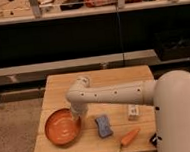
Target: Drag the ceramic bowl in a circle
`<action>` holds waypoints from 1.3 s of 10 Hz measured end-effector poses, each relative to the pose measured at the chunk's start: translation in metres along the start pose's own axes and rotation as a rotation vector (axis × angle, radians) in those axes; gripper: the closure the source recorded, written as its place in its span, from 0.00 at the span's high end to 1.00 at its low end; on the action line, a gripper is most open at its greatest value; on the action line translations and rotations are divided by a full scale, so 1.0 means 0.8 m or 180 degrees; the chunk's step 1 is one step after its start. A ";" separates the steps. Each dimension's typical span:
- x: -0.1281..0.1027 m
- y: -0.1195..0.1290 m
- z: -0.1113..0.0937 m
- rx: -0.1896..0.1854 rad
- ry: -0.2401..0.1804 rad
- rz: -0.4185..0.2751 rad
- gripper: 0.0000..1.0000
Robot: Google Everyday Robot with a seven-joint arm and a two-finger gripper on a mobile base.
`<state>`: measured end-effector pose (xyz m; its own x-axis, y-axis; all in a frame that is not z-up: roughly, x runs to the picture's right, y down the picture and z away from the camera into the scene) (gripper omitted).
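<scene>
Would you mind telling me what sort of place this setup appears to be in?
Probably a lab or workshop. A small wooden table holds test props: a ceramic bowl, a blue sponge and a carrot. A cluttered workbench runs behind. The end effector is at the bowl's right rim.

The wide, shallow, glossy orange-red ceramic bowl point(62, 127) with a paler centre is seen upright near the front left corner of the wooden tabletop point(114, 79), its right rim met by the claw point(77, 116).
</scene>
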<state>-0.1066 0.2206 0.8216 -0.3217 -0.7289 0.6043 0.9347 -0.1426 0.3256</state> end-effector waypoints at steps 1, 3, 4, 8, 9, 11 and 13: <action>0.002 0.000 0.000 -0.0007 -0.0001 0.0008 0.11; 0.005 -0.003 0.000 -0.0038 -0.0009 -0.0010 0.00; 0.012 -0.007 -0.002 -0.0058 -0.0007 -0.0041 0.00; 0.058 -0.008 -0.022 0.0043 0.0107 0.0012 0.00; 0.061 0.001 -0.026 0.0084 0.0133 0.0099 0.00; 0.047 0.037 -0.034 0.0137 0.0171 0.0353 0.00; 0.023 0.071 -0.042 0.0152 0.0202 0.0546 0.00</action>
<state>-0.0543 0.1765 0.8264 -0.1465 -0.7808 0.6073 0.9663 0.0184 0.2568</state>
